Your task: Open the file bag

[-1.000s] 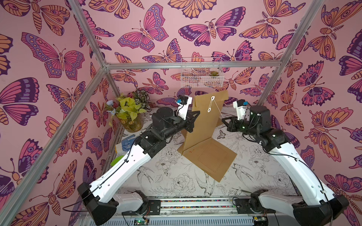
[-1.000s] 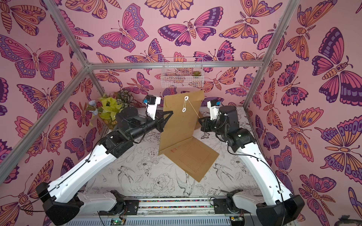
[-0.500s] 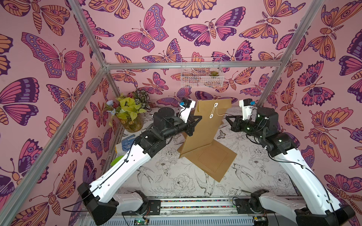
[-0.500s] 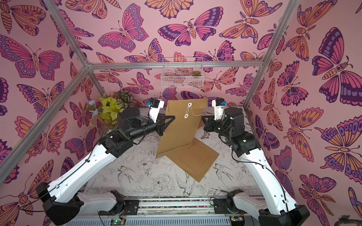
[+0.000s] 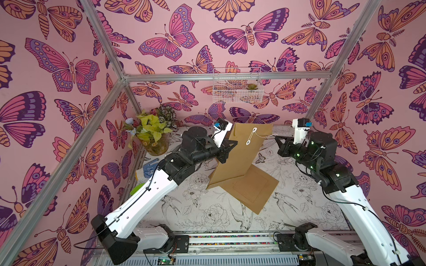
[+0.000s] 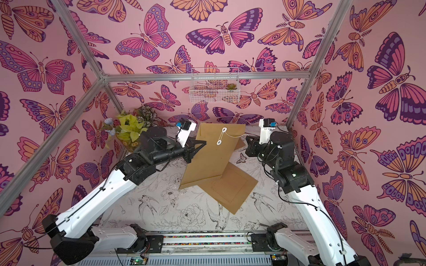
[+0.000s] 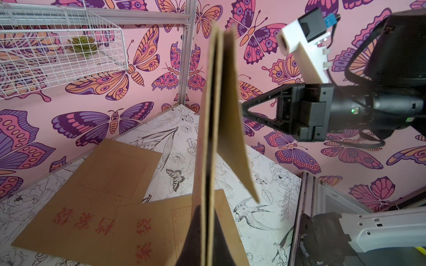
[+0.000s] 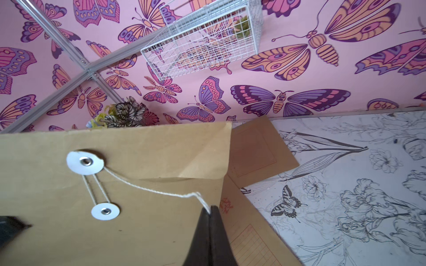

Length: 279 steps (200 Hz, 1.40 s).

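String (image 8: 149,189), thin and white, stretches from the upper round white paper disc (image 8: 84,162) to the right gripper (image 8: 211,210). Its black jaws are pressed together on the string's end. Two strands link that disc with the smaller white disc (image 8: 105,211) below it. The brown kraft-paper file bag (image 5: 237,156) stands tilted over the far part of a second brown paper envelope (image 5: 255,188) lying flat on the flower-printed white table (image 5: 196,207). Whether its bottom edge touches that envelope cannot be told. The left gripper (image 5: 231,145), above the flat envelope's far left, pinches the bag's side edge.
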Each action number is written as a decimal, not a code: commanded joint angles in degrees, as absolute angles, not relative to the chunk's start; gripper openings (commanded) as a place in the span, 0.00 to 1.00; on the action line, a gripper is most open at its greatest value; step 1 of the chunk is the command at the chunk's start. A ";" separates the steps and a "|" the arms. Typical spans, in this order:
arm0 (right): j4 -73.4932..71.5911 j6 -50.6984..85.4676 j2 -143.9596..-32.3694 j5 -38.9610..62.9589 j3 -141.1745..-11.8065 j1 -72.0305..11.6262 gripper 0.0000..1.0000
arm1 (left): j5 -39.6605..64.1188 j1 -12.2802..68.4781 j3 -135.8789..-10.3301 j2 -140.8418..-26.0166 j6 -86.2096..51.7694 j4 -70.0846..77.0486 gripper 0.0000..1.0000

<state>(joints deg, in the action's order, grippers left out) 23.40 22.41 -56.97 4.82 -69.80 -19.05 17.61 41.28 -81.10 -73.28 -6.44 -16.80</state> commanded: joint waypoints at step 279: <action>29.47 20.77 -54.14 -12.22 -71.01 -17.80 0.00 | 28.57 41.31 -88.01 -77.85 -0.45 -29.41 0.00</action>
<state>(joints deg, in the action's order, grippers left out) 28.99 21.12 -54.57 -10.98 -69.78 -18.11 27.07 41.28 -85.82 -77.03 -2.52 -26.74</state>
